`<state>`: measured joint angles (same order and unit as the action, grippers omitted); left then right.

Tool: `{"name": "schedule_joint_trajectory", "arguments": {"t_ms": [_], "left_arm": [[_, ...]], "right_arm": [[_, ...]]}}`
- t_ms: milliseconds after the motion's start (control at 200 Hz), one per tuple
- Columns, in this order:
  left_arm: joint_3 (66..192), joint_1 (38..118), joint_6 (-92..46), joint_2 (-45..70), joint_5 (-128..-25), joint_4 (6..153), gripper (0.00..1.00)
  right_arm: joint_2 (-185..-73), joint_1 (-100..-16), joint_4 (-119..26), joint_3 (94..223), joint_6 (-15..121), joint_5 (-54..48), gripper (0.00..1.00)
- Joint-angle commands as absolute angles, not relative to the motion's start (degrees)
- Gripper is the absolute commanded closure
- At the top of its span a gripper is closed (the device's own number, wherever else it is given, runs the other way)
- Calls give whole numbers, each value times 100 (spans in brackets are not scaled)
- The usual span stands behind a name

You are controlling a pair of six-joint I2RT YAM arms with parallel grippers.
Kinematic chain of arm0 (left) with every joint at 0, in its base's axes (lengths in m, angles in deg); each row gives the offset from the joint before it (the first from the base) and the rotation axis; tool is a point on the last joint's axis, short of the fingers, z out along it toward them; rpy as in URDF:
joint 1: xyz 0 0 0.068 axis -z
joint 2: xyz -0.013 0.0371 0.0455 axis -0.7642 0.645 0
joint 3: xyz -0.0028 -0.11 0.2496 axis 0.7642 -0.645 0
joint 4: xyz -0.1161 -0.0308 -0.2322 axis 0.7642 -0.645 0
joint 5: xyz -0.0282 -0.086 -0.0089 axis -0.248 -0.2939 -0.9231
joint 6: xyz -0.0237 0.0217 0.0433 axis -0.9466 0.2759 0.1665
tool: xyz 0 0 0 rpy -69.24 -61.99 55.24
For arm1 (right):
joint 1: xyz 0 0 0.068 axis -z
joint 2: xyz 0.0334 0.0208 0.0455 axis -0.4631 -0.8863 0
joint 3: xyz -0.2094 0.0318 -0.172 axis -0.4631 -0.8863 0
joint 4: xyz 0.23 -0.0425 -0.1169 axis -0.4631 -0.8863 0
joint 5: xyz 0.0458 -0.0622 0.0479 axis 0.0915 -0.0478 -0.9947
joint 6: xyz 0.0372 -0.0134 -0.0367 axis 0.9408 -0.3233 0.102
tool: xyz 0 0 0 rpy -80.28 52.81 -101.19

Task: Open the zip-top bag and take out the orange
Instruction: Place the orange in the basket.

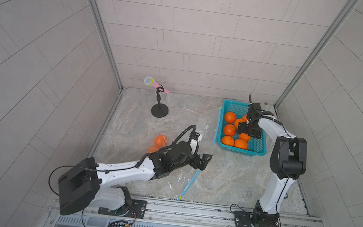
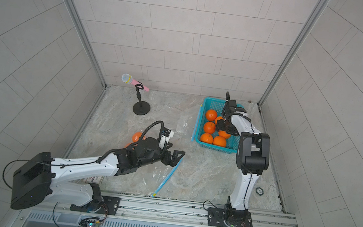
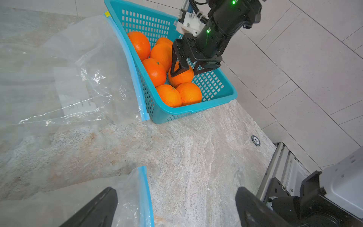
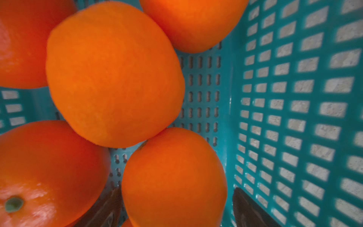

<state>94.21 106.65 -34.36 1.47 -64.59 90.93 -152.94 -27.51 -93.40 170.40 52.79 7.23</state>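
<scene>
A clear zip-top bag (image 1: 179,177) with a blue zip strip (image 1: 189,183) lies under my left arm. Two oranges (image 1: 160,139) show through it at its far left end. My left gripper (image 1: 205,159) hovers open over the zip strip (image 3: 146,196), holding nothing. My right gripper (image 1: 245,131) reaches down into the teal basket (image 1: 237,152). Its fingers straddle an orange (image 3: 181,77) lying among several others. In the right wrist view a gap shows between that orange (image 4: 172,176) and one finger (image 4: 247,208), so the right gripper (image 4: 176,206) is open.
A second clear bag (image 1: 205,121) with a blue zip lies flat against the basket's left side. A pink microphone on a black stand (image 1: 159,102) is at the back left. Walls close in three sides, and a metal rail (image 1: 187,210) runs along the front.
</scene>
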Motion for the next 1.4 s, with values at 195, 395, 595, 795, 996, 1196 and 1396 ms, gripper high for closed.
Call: {"name": "schedule_joint_trajectory", "arguments": {"t_ms": [195, 395, 595, 795, 996, 1196, 1396], "left_arm": [[9055, 10552, -3314, -1106, -4760, 7433, 0], [8848, 9513, -3780, -2115, -4723, 6042, 1], [8441, 8140, -3895, -2368, -5143, 5811, 26], [8095, 7612, -3850, -1888, -4995, 6252, 11], [7922, 6728, -3719, -1325, -5887, 6833, 16], [7794, 6605, -3742, -1088, -6769, 7807, 43], [8162, 6603, -3522, -922, -6903, 7352, 69]], "right_arm": [[-13821, -3150, -9335, 16498, 5202, 712, 10], [-11145, -4749, -7999, 14506, 5493, 505, 13], [-9888, -6830, -5749, 12187, 5749, -79, 28], [-9617, -8498, -4353, 10604, 5566, 425, 31], [-10135, -8633, -2699, 9633, 5978, -223, 34], [-11534, -8746, -1406, 9768, 5408, -601, 39], [-11913, -8765, -404, 9613, 5217, -113, 45]]}}
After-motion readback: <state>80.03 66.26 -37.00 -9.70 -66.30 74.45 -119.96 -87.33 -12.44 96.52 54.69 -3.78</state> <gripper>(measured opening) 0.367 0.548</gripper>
